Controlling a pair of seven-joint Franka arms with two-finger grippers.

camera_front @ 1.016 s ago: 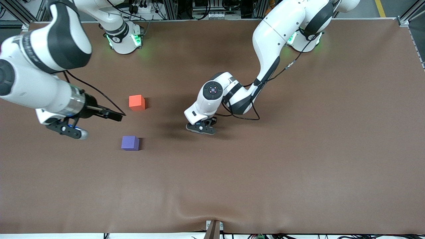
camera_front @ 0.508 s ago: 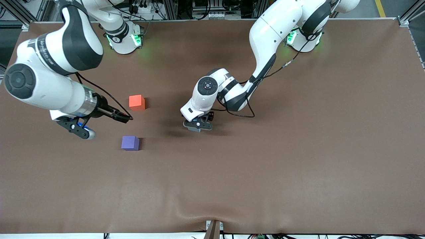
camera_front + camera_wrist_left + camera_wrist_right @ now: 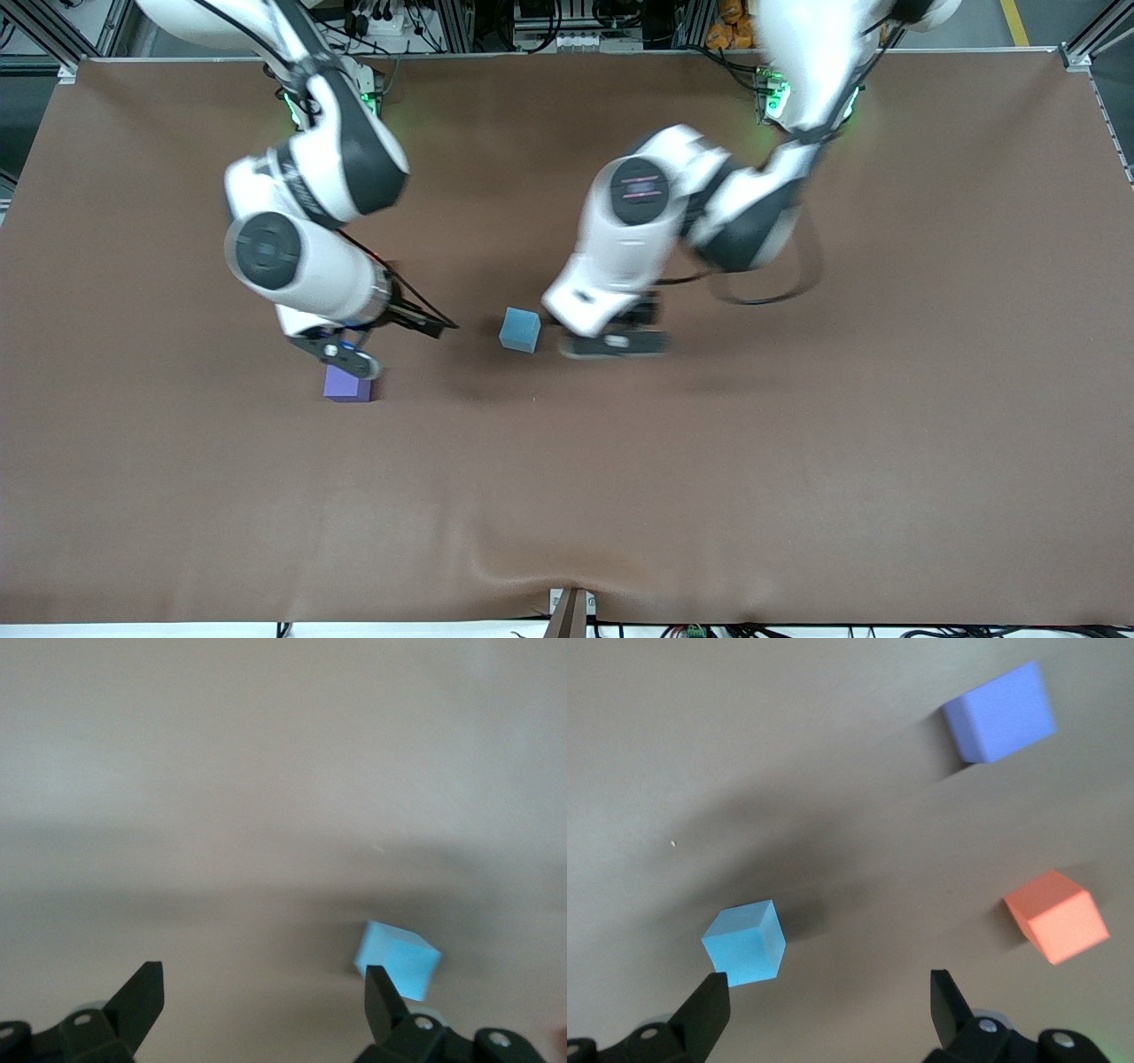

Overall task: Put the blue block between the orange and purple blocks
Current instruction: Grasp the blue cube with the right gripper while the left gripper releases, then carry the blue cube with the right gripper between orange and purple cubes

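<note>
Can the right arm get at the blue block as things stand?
Probably yes. The blue block sits free on the table, held by neither gripper. The right gripper is open beside it, nothing lying between; the left gripper, also open, is over the table nearby and might crowd it.

Robot lab, brown-covered table (image 3: 797, 461), alu frame rails (image 3: 567, 22) w/ cabling

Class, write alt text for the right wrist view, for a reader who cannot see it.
Three small matte cubes rest apart on a brown table: a sky-blue cube, a violet-purple cube and an orange-red cube. The right hand hangs open above them, one black fingertip just beside the blue cube.
</note>
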